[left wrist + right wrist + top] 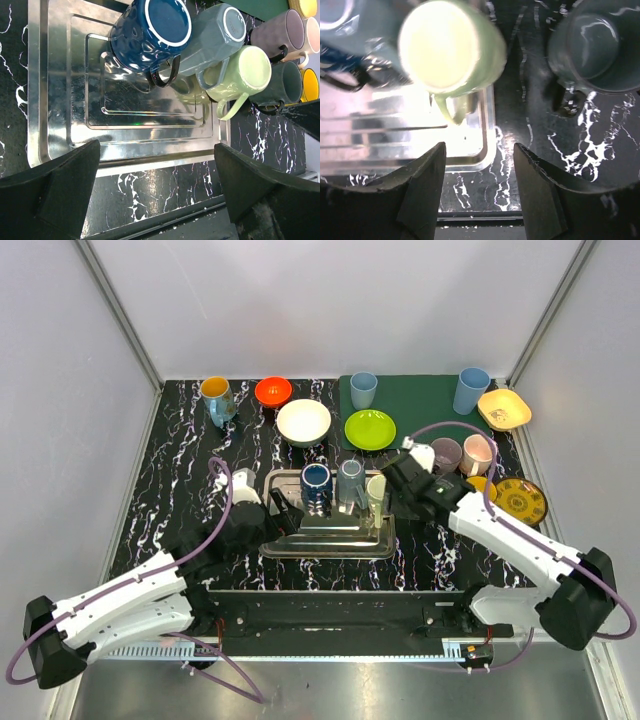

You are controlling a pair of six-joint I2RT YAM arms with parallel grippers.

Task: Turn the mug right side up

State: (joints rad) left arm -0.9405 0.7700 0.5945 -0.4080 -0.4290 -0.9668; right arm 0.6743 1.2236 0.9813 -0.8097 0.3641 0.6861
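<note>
A pale green mug [450, 47] stands at the right end of the metal tray [395, 150] with its mouth down and its handle toward me. In the top view this mug [377, 488] sits just left of my right gripper [398, 490]. In the right wrist view the right gripper [479, 150] is open, drawn back from the mug, with only the tray corner and table between its fingers. My left gripper [157, 150] is wide open over the tray's near rim [150, 162] and holds nothing. The green mug [247, 70] also shows in that view.
A dark blue mug [316, 480] and a grey-blue mug [350, 478] share the tray. A dark grey mug [595, 45] stands on the marble just right of it. Behind are bowls [303, 422], a green plate [370, 429], cups on a green mat [420, 400] and more mugs [462, 454].
</note>
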